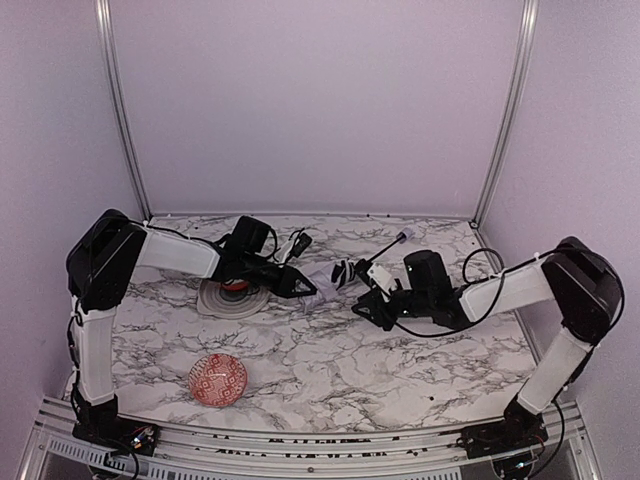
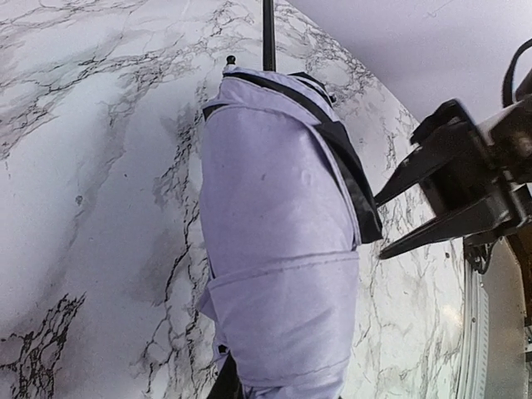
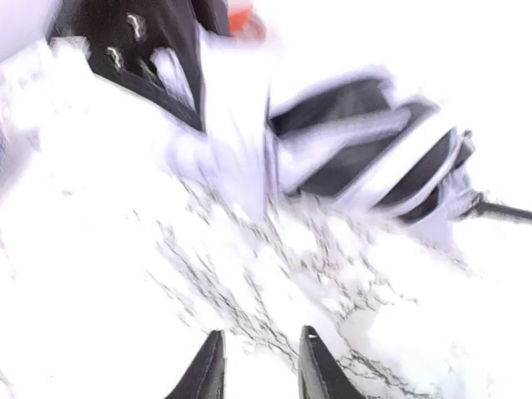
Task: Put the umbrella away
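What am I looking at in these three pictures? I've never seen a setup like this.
Two robot arms are bolted at the near edge of a marble-patterned table. One picture looks down from above; the other two come from cameras on each wrist. The left gripper is closed on the lavender cloth of a folded umbrella, whose thin black shaft points away toward the back. The right gripper hovers just off the umbrella with its fingers slightly apart, holding nothing; that wrist picture is blurred. A red patterned bowl sits near the front left, and a pale round plate lies under the left arm.
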`<action>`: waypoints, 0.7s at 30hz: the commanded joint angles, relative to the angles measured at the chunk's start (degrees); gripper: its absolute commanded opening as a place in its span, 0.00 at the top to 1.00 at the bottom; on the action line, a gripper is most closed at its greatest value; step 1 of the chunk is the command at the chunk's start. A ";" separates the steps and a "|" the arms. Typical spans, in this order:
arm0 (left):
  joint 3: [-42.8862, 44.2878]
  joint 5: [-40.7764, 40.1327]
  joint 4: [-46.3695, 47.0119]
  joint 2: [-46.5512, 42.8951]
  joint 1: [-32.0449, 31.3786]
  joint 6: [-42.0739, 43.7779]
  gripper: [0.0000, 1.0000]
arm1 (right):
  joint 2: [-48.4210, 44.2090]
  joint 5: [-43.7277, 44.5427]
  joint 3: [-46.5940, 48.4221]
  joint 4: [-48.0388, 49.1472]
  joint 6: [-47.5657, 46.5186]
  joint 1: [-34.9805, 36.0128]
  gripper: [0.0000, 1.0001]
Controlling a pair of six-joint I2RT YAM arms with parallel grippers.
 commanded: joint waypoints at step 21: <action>3.24 -31.84 -28.18 -8.49 -14.51 53.09 0.06 | -2.92 -4.95 31.36 -41.04 -9.28 -7.13 0.28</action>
